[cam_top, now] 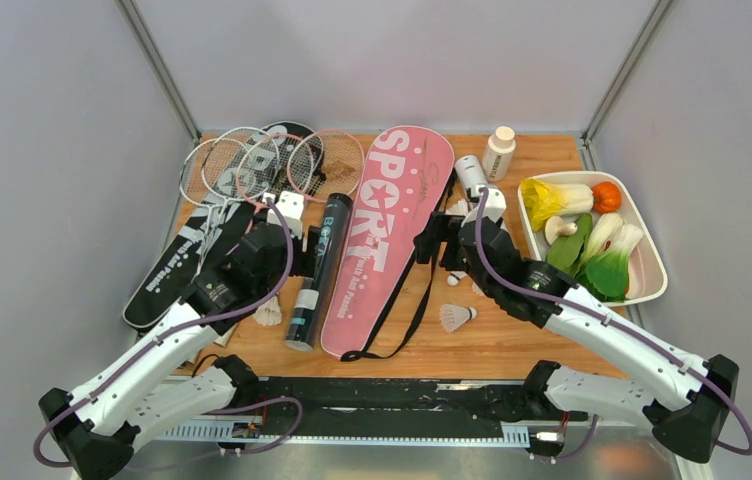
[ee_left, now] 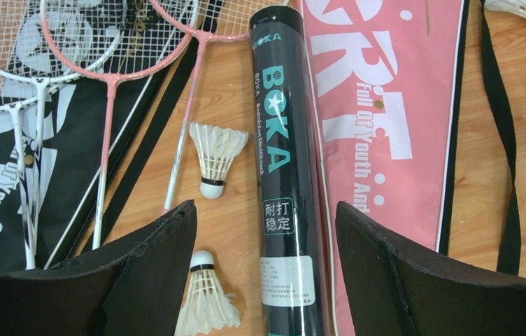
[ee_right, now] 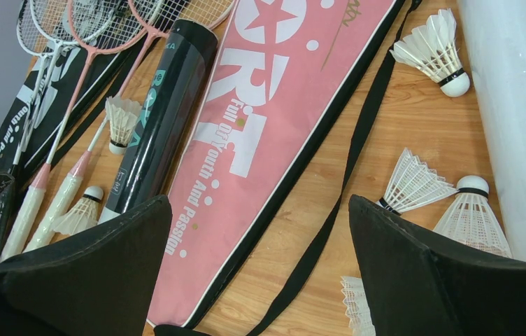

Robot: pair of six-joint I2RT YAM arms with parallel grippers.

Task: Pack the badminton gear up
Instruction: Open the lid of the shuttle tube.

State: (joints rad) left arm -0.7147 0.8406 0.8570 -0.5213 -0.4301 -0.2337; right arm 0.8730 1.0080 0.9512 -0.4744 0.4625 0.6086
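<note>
Thin white and pink rackets (cam_top: 252,160) lie fanned at the back left, partly on a black bag (cam_top: 177,270). A long black tube (cam_top: 319,270) lies beside the pink "SPORT" bag (cam_top: 392,230). My left gripper (ee_left: 266,206) hovers open above the black tube (ee_left: 279,140), with one shuttlecock (ee_left: 215,150) ahead of its left finger and another (ee_left: 204,301) beside it. My right gripper (ee_right: 260,199) hangs open over the pink bag's (ee_right: 260,105) edge and its black strap (ee_right: 344,189). The white tube (ee_right: 519,105) and three shuttlecocks (ee_right: 414,185) lie to its right.
A small white bottle (cam_top: 498,152) with a beige cap stands at the back. A white tray (cam_top: 652,270) of toy vegetables sits along the right edge. One more shuttlecock (cam_top: 457,318) lies near the front, beside the bag's strap.
</note>
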